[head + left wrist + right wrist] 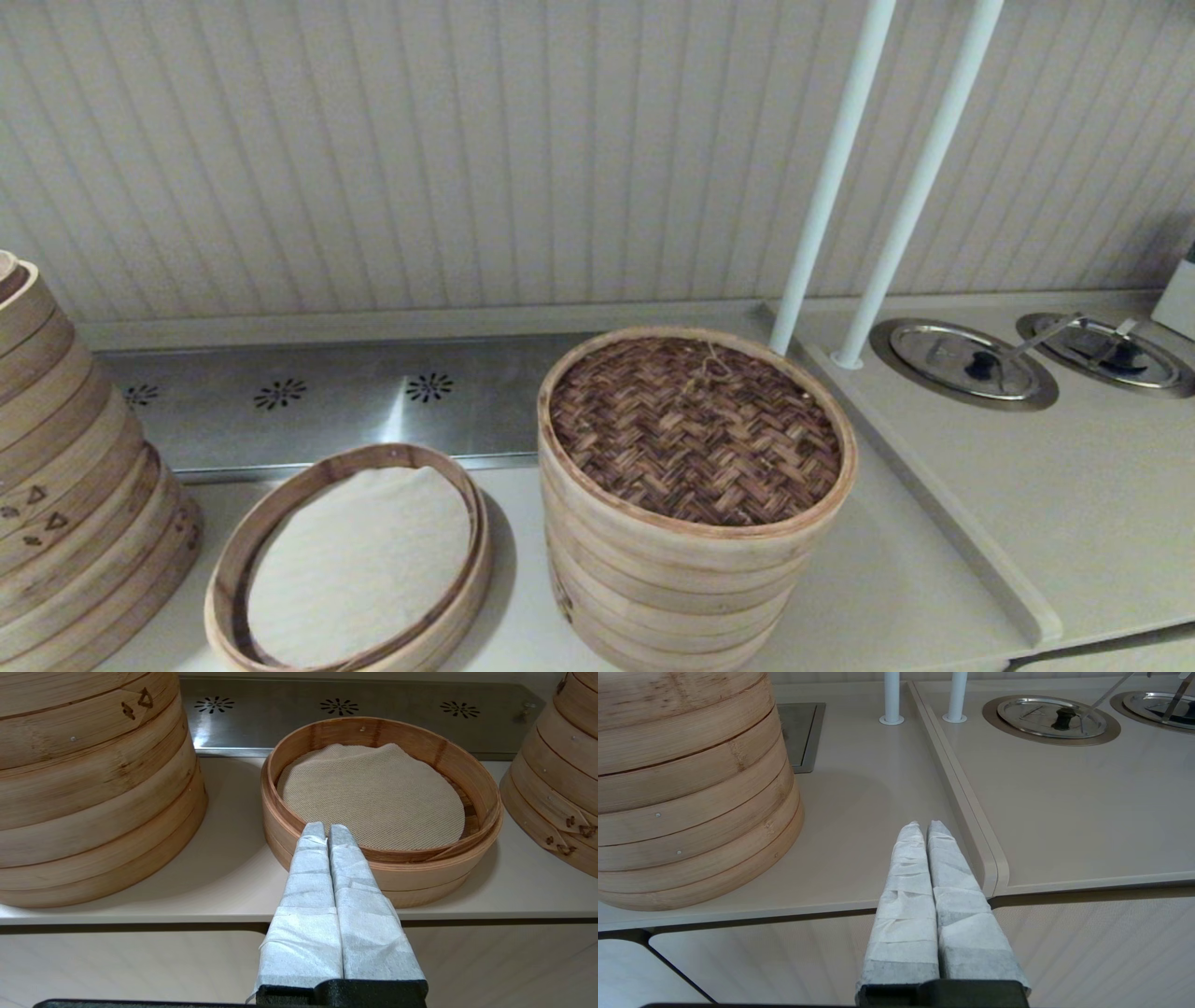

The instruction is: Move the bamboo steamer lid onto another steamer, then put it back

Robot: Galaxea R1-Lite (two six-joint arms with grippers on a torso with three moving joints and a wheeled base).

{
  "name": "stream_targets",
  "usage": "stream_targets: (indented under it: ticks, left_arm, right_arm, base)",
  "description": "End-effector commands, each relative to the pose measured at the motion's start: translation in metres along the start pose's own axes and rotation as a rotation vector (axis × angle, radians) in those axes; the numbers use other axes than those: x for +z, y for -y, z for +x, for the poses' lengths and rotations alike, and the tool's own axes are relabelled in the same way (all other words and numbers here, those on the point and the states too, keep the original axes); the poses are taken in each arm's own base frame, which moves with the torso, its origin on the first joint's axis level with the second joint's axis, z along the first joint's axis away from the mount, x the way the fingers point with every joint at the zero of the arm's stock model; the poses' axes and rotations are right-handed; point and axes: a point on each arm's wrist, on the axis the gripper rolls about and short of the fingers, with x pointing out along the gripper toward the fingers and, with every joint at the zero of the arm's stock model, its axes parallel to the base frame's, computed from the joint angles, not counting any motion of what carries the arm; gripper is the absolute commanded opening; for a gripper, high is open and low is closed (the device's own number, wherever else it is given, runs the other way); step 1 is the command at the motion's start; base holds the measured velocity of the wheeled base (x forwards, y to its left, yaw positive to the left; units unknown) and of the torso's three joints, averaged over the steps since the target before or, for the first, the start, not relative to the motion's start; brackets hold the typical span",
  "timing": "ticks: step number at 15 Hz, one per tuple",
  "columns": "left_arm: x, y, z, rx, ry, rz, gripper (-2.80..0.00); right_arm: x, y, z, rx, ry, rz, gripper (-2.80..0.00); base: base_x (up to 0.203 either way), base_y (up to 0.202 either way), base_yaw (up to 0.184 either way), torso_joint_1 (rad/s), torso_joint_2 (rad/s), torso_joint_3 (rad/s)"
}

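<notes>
Both our grippers hang off the counter's front edge, fingers pressed together: left gripper [327, 828] before the single-tier steamer [350, 560], right gripper [925, 828] beside the multi-tier stack [681, 579], where the bamboo steamer lid [695, 429] sits.

The lid [695, 429] sits on top of the middle stack [672, 579], which stands on the counter [868, 597]. To the stack's left, just beside it, lies the single tray [350, 560] with a liner [359, 565] inside. Further left, at the counter's end, stands the big stack [79, 504]. Behind the tray and stacks a metal strip [317, 401] runs along the wall. Right of the middle stack two poles [873, 187] rise from the counter, and beyond them two metal covers [966, 362] are set side by side into a raised counter section [1074, 504]. The left gripper [327, 830] hangs before the tray's near rim, off the counter's front edge; the right gripper [927, 828] hangs before the counter, right of the middle stack.
</notes>
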Motion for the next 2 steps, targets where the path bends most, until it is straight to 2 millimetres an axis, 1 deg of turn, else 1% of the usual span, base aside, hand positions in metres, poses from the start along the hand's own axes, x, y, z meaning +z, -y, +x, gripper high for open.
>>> stream_targets:
  ticks: [1, 2]
  left_arm:
    - [-0.0002, 0.0000, 0.0000, 0.001, -0.002, 0.000, -2.80]
    - [-0.0001, 0.0000, 0.0001, 0.001, -0.003, 0.000, -2.80]
  right_arm:
    - [-0.0011, 0.0000, 0.0004, 0.000, -0.004, 0.000, -2.80]
    - [-0.0013, 0.0000, 0.0004, 0.000, -0.006, 0.000, -2.80]
  base:
    - [0.000, 0.000, 0.000, 0.000, 0.00, 0.000]
    - [0.000, 0.000, 0.000, 0.000, 0.00, 0.000]
